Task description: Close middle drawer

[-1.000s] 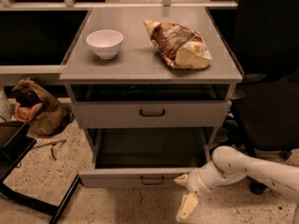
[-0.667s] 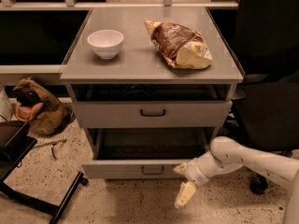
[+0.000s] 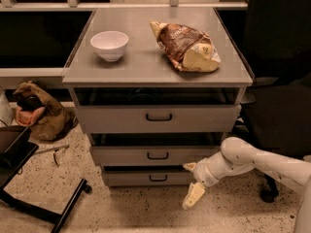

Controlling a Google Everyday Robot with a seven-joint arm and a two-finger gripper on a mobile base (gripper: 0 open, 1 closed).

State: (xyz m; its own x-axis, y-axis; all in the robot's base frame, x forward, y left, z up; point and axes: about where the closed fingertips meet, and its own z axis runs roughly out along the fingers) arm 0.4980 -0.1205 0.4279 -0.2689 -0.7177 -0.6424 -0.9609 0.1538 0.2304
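Risk: dark-handled wide grey middle drawer (image 3: pixel 124 156) sits nearly shut, slightly proud. Cream two-finger gripper (image 3: pixel 192 182) splayed, holding nothing, at its right end; we judge off-centre push could rack, jam it.

place: office or lab | cues: grey drawer cabinet (image 3: pixel 146 68), speckled floor (image 3: pixel 141 208), office chair (image 3: pixel 284 120) | gripper (image 3: pixel 192 184): low, cabinet's right front
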